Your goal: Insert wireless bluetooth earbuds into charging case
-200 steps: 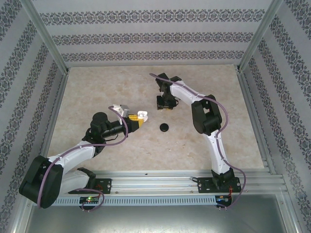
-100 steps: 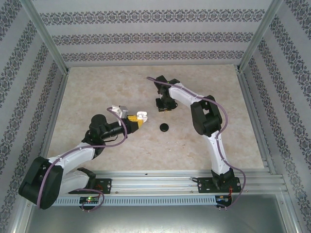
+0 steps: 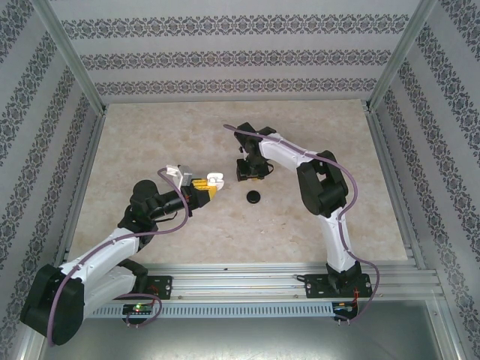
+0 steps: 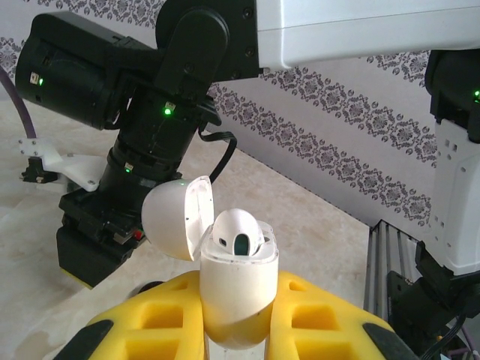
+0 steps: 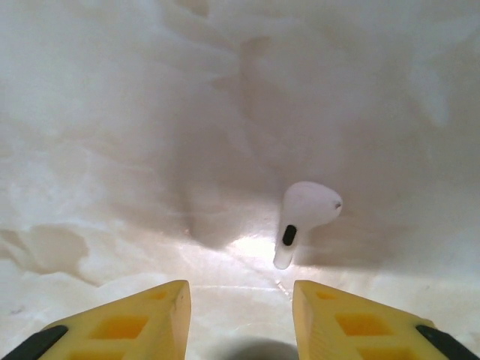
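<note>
A beige marbled table (image 3: 150, 135) sits inside walls papered in patterned stripes. From above, we see the left gripper (image 3: 208, 184) near the table's middle, clamped on a white charging case (image 3: 217, 178). The right gripper (image 3: 248, 172) points down just beside it, and a round black case (image 3: 255, 197) lies on the table close by.

In the left wrist view, yellow fingers (image 4: 319, 319) grip the charging case upright from both sides. Its lid (image 4: 174, 217) is swung open to the left, and one seated earbud (image 4: 238, 229) rests inside. The right arm (image 4: 150, 97) looms right behind.

In the right wrist view, we find the jaws spread wide and holding nothing, low over the table. A loose white earbud (image 5: 304, 217) lies on the surface just ahead of them, stem towards the fingers.
</note>
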You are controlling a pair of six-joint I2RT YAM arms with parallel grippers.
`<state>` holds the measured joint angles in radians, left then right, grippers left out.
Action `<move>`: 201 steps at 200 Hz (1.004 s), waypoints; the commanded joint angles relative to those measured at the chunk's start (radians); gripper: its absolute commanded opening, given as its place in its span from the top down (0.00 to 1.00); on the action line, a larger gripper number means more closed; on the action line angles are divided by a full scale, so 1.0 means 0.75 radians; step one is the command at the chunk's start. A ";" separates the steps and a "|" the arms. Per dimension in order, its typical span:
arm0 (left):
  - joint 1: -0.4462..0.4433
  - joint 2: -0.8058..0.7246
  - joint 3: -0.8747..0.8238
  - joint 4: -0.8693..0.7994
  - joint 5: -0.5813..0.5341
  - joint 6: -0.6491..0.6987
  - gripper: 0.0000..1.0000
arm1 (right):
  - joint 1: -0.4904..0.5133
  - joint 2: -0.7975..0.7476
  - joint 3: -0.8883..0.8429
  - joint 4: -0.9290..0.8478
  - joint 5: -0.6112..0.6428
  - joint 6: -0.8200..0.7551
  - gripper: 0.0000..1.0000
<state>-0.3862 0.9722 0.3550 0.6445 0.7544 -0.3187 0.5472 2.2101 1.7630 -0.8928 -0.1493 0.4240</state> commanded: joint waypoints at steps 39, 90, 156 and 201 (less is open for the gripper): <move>-0.012 0.034 0.001 0.005 -0.005 0.024 1.00 | -0.070 0.003 0.112 -0.085 -0.030 0.001 0.59; -0.014 0.107 0.023 0.047 0.004 0.016 1.00 | -0.082 0.060 0.154 -0.087 -0.038 0.001 0.59; -0.013 0.104 0.024 0.029 0.011 0.019 1.00 | -0.072 0.158 0.222 -0.118 0.006 -0.001 0.59; -0.014 0.089 0.022 0.015 0.008 0.021 1.00 | -0.049 0.223 0.281 -0.175 0.052 -0.013 0.64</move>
<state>-0.3862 1.0592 0.3553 0.6369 0.7513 -0.3183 0.4889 2.3386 1.9358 -0.9745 -0.1490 0.4187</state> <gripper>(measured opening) 0.178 0.389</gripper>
